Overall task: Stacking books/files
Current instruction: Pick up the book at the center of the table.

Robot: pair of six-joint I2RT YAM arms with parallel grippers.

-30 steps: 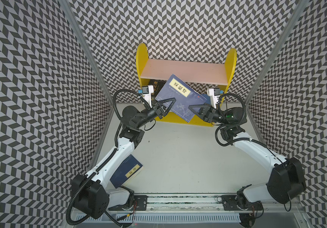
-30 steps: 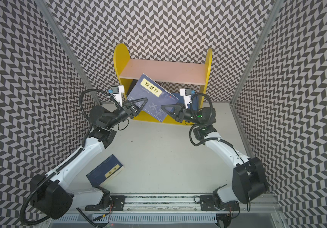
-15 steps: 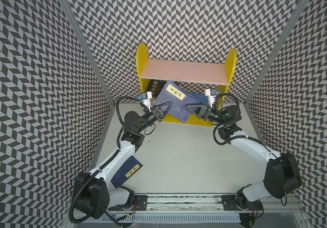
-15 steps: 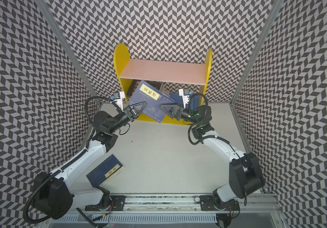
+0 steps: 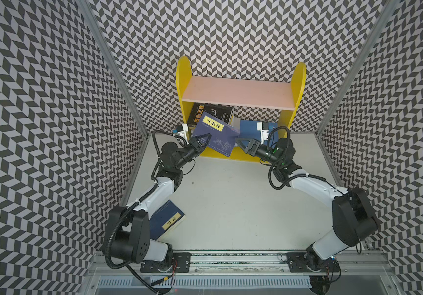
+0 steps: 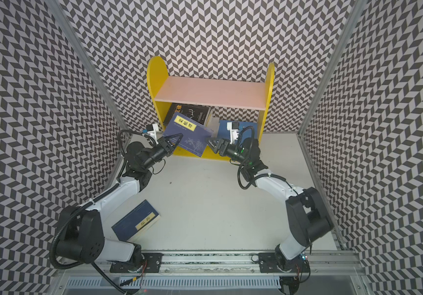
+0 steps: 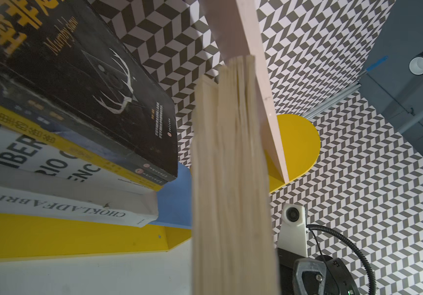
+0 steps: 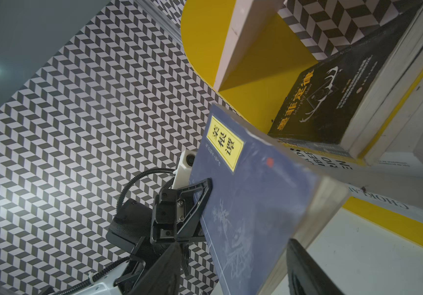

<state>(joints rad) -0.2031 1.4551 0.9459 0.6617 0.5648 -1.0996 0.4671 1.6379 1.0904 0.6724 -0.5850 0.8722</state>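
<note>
Top views: my left gripper (image 5: pixel 202 141) is clamped on one edge of the navy book (image 5: pixel 216 134). The book has a matte cover, a rectangular yellow title label and a faint pale line drawing. It is tilted, in front of the lower bay of the shelf (image 5: pixel 183 76), which has glossy yellow rounded side panels and a flat pink board (image 5: pixel 238 93) across them. My right gripper (image 5: pixel 241 143) sits just beside the book's opposite edge with its fingers apart; I cannot tell if it makes contact. Just beyond my left fingertips a black book (image 5: pixel 211 115) with gold lettering lies on top of a stack in the bay. A second navy book (image 6: pixel 136 224) with the same kind of yellow label lies flat on the smooth grey table (image 5: pixel 231 204). It is well in front of both grippers, nearer the arm bases, beside my left arm's base and partly under that arm.

Left wrist: the held book's cream page block, ribbed and blurred, fills the middle. My own fingers are not seen here. Right beside it is the stack: the glossy black cover with a white antler drawing on top, a yellow book (image 7: pixel 60 140) under it, then two white books (image 7: pixel 26 163) with black block letters resting on the yellow shelf floor.

Right wrist: the navy cover faces me. My left gripper's black triangular finger is pressed onto the cover at its far edge. My right fingers (image 8: pixel 305 268), dark and blurred, stand wide apart with the book's near corner between them.
</note>
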